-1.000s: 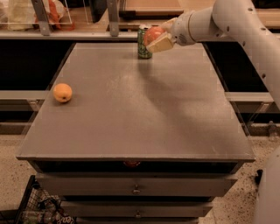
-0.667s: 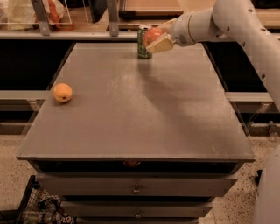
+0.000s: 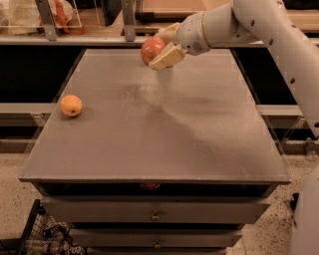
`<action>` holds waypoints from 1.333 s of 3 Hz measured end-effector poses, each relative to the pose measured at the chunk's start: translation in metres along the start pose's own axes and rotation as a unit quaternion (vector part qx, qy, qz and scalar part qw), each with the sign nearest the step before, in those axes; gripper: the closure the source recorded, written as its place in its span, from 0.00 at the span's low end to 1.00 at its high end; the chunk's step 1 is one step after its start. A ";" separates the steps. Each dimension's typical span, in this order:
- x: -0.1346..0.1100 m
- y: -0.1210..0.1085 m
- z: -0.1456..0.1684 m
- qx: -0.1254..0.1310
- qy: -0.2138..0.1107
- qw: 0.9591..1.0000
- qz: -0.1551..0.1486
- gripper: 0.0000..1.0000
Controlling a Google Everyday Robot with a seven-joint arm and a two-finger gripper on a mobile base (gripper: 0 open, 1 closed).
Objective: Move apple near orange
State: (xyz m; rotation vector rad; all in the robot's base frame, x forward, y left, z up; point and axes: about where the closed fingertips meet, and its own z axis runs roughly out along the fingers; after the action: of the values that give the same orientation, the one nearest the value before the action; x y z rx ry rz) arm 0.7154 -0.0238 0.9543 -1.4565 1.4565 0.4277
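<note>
The apple [image 3: 149, 49], reddish-pink and round, is held in my gripper [image 3: 155, 50] above the far middle of the table. The cream fingers [image 3: 165, 58] are shut on it from above and below, and the arm reaches in from the upper right. The orange [image 3: 71, 105], small and yellow-orange, sits on the table near its left edge, well to the left of the apple and nearer the front.
The grey table [image 3: 159, 134] has drawers below its front edge. A shelf rail with bags [image 3: 60, 12] runs behind the table. A wire basket [image 3: 45, 239] stands on the floor at lower left.
My gripper has moved left with the apple in it. The green can that stood beside it earlier no longer shows. The orange has not moved.
</note>
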 end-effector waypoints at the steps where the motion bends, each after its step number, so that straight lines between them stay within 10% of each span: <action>1: -0.019 0.059 0.019 -0.093 -0.027 0.995 -0.010 1.00; 4: -0.018 0.075 0.050 -0.143 -0.031 0.989 -0.006 1.00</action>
State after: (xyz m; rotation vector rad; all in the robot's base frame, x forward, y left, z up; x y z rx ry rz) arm 0.6629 0.0424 0.9179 -1.6600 1.3777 0.6900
